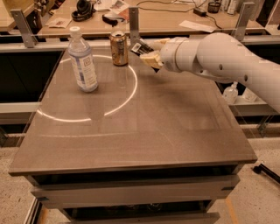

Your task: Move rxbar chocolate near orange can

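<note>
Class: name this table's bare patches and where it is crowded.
Bare: front half and right side of the table, plus the gap between water bottle and orange can. Crowded: right of the can, where the tool holds the rxbar chocolate.

A clear water bottle (83, 61) is standing upright on the left of the grey worktop (144, 131), and a bright arc of light (127, 94) is curving across the surface beside it. Behind, headphones (83, 8) and papers (196, 25) are lying on a wooden desk (166, 19). Small white bottles (230, 92) are sitting off the right edge (the hand (146, 51) is hovering over the far edge).
</note>
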